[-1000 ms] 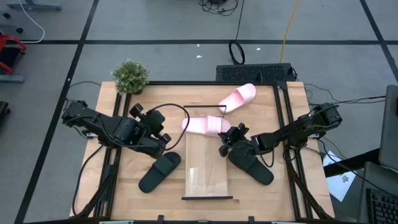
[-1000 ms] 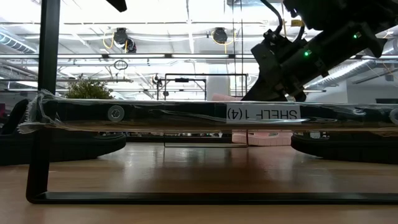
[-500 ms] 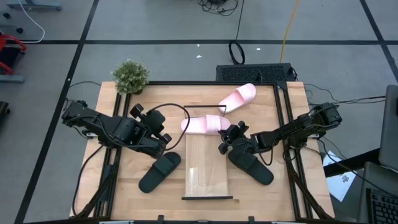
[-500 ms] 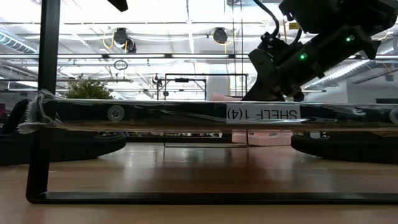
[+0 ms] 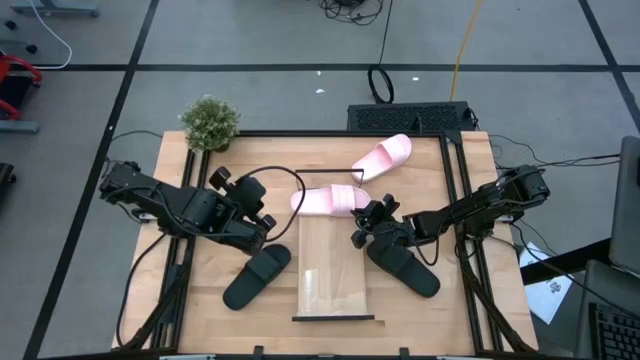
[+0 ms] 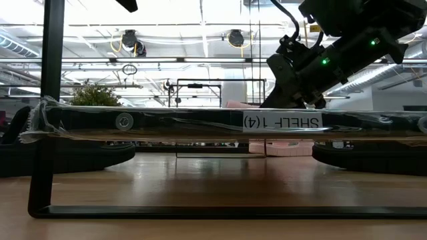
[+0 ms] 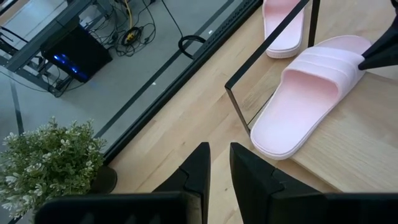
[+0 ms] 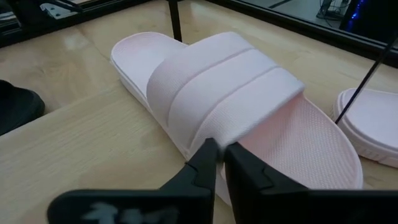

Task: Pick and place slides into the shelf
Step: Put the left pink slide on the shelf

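Note:
One pale pink slide (image 5: 330,200) (image 8: 230,93) lies across the far end of the shelf (image 5: 335,270), a light board on black bars. The second pink slide (image 5: 383,157) lies on the table beyond it. One black slide (image 5: 256,276) rests on the table left of the shelf. The other black slide (image 5: 405,266) rests on the table to its right. My right gripper (image 5: 360,228) (image 8: 219,152) is shut, its tips at the near side of the pink slide's strap. My left gripper (image 5: 262,225) (image 7: 216,162) is partly open and hovers left of the shelf. My right gripper's shut fingertips (image 8: 208,152) stand at the strap's side edge (image 8: 214,135) of the pink slide, slanting down from the table's right. Nothing lies between the fingers. I cannot tell whether the tips touch the strap. The slide lies flat on the shelf board.
A potted plant (image 5: 210,122) stands at the table's far left corner. A black cable (image 5: 270,175) loops over the table by the left arm. The shelf's thin black end bars (image 7: 267,46) rise beside the pink slide. In the low view the shelf's board (image 6: 200,121) spans the picture.
My right gripper has kept almost still above the shelf's far end. Its fingers stay shut.

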